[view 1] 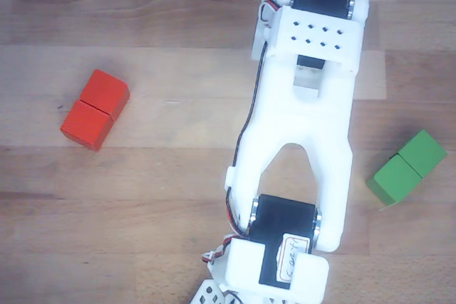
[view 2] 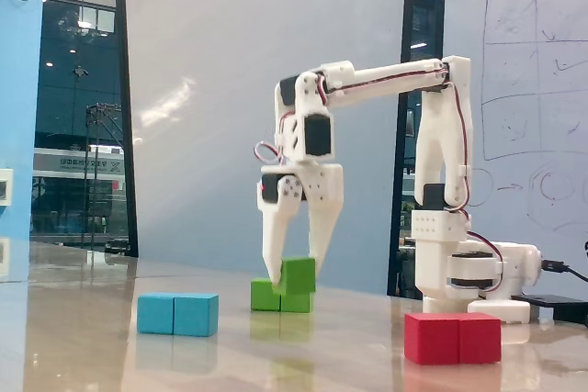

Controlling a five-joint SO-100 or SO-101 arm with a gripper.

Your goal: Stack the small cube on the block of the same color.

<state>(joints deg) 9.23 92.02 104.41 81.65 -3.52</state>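
Glossy white plastic arm [view 2: 441, 135]; matte green small cube [view 2: 299, 275]; wood-grain table [view 1: 142, 197], reflective sheen in fixed view.

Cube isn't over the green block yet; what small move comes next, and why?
Probably swing across to the green block, then lower and open. In the fixed view the gripper holds the small cube between its fingers, in front of the green block, not yet over it.

Red oblong block [view 2: 453, 337] sits on wooden table [view 2: 110, 346], right foreground in fixed view. Blue oblong block [view 2: 178, 314] well left of red. Whiteboard [view 2: 533, 71] with sketches behind red block, upper right.
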